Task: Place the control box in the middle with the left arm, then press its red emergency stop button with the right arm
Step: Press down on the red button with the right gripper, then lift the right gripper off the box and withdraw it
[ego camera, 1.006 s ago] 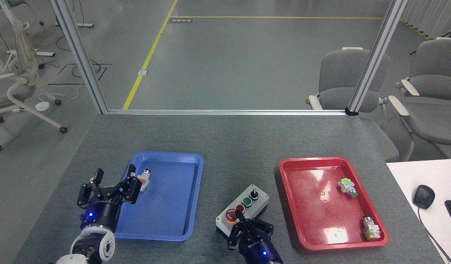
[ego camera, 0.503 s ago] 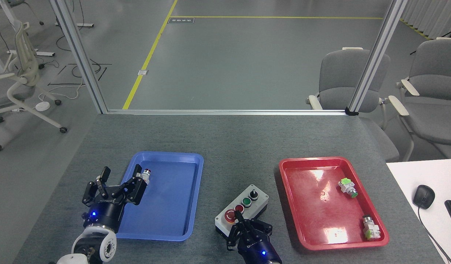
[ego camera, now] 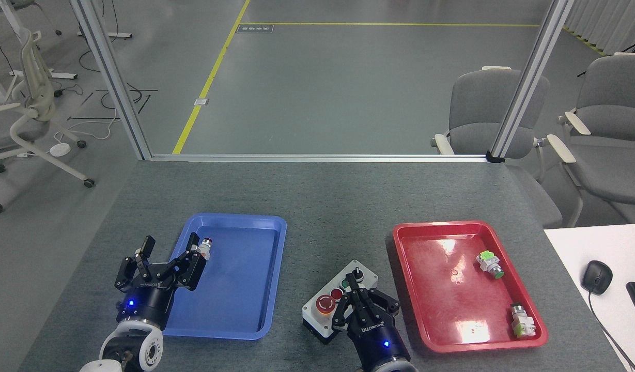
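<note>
The control box (ego camera: 343,299) sits between the blue tray (ego camera: 265,227) and red tray (ego camera: 405,237), right claw (ego camera: 354,281) narrowed over its buttons to press, left claw (ego camera: 170,251) wide and empty.

Place: a robotics lab or test hall.
Floor: smooth grey-green floor (ego camera: 348,88) with a painted yellow boundary line (ego camera: 208,82) running toward 12 o'clock.
Work cell: grey felt-topped table (ego camera: 322,206) fenced by slanted silver aluminium frame posts (ego camera: 110,77) at 11 and 1 o'clock.
Seating: grey padded office chairs with cream armrests (ego camera: 482,113) at 2 o'clock; a white mesh swivel chair (ego camera: 33,103) at 10 o'clock.
Desk corner: white desk (ego camera: 591,258) with a black computer mouse (ego camera: 596,277) at 3 o'clock.
Cabling: loose black cables (ego camera: 126,95) on the floor at 11 o'clock.
</note>
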Tool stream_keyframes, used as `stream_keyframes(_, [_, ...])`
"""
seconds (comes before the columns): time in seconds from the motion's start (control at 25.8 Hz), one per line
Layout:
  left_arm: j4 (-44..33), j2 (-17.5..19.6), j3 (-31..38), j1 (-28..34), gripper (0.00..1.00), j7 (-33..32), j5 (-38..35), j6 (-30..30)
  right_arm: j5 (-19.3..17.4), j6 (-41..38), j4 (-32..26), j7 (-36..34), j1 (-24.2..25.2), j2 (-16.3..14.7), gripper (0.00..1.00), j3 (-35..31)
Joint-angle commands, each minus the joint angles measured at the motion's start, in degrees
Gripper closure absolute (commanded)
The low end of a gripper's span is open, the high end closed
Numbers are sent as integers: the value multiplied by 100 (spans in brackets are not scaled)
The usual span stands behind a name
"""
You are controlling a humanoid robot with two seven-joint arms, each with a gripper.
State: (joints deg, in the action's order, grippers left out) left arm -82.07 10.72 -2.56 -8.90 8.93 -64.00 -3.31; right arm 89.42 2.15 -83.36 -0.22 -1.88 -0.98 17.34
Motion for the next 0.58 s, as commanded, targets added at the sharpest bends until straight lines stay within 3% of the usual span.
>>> stream_keyframes(0.0, [-81, 0, 1, 63, 1, -5, 2, 6, -126, -144, -180, -232, 135, -43, 2, -477])
stream_keyframes(0.23, [-125, -61, -8, 318, 1, -5, 28, 6, -153, -434, -391, -883, 417, -192, 2, -1392])
stream_keyframes(0.35, [-116, -87, -43, 740, 1, -5, 37, 6, -390, -434, -400, -813, 522, -342, 2, -1655])
stream_keyframes(0.43, [-55, -210, -43, 767, 1, -5, 11, 41, -689, -364, -400, -698, 593, -386, 2, -1726])
stream_keyframes(0.54, [77, -228, -43, 661, 1, -5, -59, 120, -750, -390, -391, -461, 637, -465, 2, -1787])
